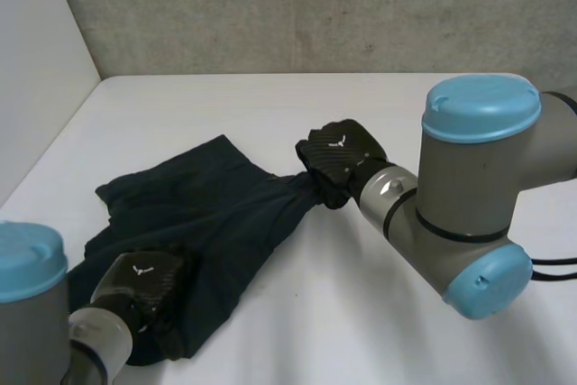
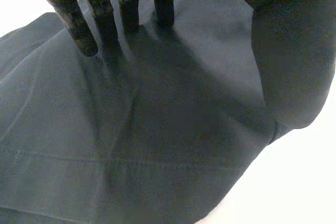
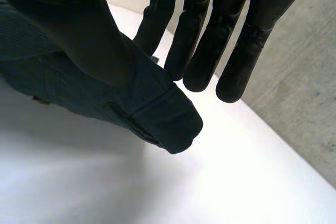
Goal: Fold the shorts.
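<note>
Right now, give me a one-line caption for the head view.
Left hand rests on the dark navy fabric shorts on the white table while the right hand pinches one end.

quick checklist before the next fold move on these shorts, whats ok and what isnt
1. Grip: right hand pinches a corner of the shorts, lifted off the table: ok.
2. Anchor: left hand rests on the near part, fingers straight: ok.
3. Cloth flat between the hands: not ok, it bunches towards the right hand.
4. Near edge lying on the table: ok.
</note>
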### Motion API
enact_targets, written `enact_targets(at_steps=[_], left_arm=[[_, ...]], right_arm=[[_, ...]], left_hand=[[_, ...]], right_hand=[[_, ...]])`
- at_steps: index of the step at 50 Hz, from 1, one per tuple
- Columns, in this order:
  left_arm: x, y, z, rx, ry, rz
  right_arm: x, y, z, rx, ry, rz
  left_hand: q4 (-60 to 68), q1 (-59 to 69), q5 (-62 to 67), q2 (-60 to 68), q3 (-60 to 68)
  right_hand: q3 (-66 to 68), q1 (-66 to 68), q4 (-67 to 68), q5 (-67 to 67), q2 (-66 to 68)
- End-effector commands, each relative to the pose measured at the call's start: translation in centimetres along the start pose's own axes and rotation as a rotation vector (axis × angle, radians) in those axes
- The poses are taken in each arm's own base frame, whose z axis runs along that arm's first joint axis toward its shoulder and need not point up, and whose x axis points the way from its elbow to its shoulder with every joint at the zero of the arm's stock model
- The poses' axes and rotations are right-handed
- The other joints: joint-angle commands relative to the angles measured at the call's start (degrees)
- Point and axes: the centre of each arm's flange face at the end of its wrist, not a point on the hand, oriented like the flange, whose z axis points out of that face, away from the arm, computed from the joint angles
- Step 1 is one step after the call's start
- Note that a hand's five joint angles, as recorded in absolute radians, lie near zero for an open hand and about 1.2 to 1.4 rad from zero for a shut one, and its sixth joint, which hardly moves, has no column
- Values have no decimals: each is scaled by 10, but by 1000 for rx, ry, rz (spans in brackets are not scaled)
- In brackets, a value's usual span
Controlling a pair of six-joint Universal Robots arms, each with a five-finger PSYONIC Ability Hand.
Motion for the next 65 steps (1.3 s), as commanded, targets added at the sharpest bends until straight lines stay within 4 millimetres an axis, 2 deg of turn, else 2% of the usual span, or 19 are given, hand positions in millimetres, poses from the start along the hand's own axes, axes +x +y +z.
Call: enact_targets(at_steps=[1, 5, 9, 11, 16, 21, 23, 30, 35, 39, 43, 46, 49, 53, 55, 57, 58, 59, 65], left_arm=[[1, -3, 22, 19, -55, -47], [12, 3, 29, -5, -26, -22], [15, 7, 38, -24, -24, -14], [15, 7, 41, -21, -32, -14], [10, 1, 49, 30, -104, -8], [8, -11, 46, 66, -132, 57], [7, -21, 40, 97, -134, 92], [-5, -98, -11, 356, -141, 216], [-3, -138, -47, 423, -4, 243], [-6, -161, -65, 433, 46, 215], [-11, -183, -73, 460, 57, 166], [-13, -188, -64, 457, 56, 149], [-25, -187, -43, 407, 26, 136], [-36, -170, -10, 289, 18, 121], [-37, -155, 10, 211, 33, 116], [-36, -147, 20, 170, 47, 112], [-34, -140, 28, 138, 54, 111], [-33, -136, 32, 121, 57, 109], [-30, -123, 46, 63, 70, 106]], right_arm=[[-5, 9, -7, -26, -19, 34], [-4, 11, -8, -31, -17, 38], [-3, 11, -8, -32, -15, 39], [-3, 11, -8, -32, -15, 39], [-1, 9, -7, -24, -12, 33], [4, 7, -6, -17, -1, 36], [9, 7, -5, -22, 8, 32], [24, -11, -10, 18, 48, -21], [46, -54, -38, 86, 108, -78], [58, -73, -54, 105, 137, -90], [65, -89, -70, 133, 162, -96], [66, -99, -82, 156, 174, -104], [63, -98, -89, 146, 159, -104], [50, -86, -86, 94, 76, -83], [41, -65, -71, 24, -4, -50], [38, -52, -60, -22, -37, -9], [36, -44, -52, -57, -54, 37], [37, -43, -50, -66, -52, 60], [62, -50, -45, -37, -5, 188]], left_hand=[[59, 49, 58, 59, 48], [67, 57, 67, 68, 57], [151, 141, 151, 152, 141], [237, 227, 236, 237, 226], [645, 635, 644, 645, 634], [671, 661, 670, 672, 660], [671, 661, 670, 672, 660], [671, 661, 670, 672, 660], [671, 661, 670, 672, 660], [671, 661, 670, 672, 660], [671, 661, 670, 672, 660], [671, 661, 670, 672, 660], [671, 661, 670, 672, 660], [671, 661, 670, 672, 660], [671, 661, 670, 672, 660], [671, 661, 670, 672, 660], [671, 661, 670, 672, 660], [671, 661, 670, 672, 660], [671, 661, 670, 672, 660]], right_hand=[[124, 238, 120, 147, 127], [124, 238, 120, 147, 127], [124, 238, 120, 147, 127], [124, 238, 120, 147, 127], [124, 238, 120, 147, 127], [124, 238, 120, 147, 127], [124, 238, 120, 147, 127], [124, 238, 120, 147, 127], [124, 238, 120, 147, 127], [124, 238, 120, 147, 127], [124, 238, 120, 147, 127], [124, 238, 120, 147, 127], [124, 238, 120, 147, 127], [124, 238, 120, 147, 127], [-136, -22, -141, -114, -134], [-320, -206, -324, -297, -317], [-496, -382, -500, -473, -493], [-576, -462, -580, -553, -573], [-576, -462, -580, -553, -573]])
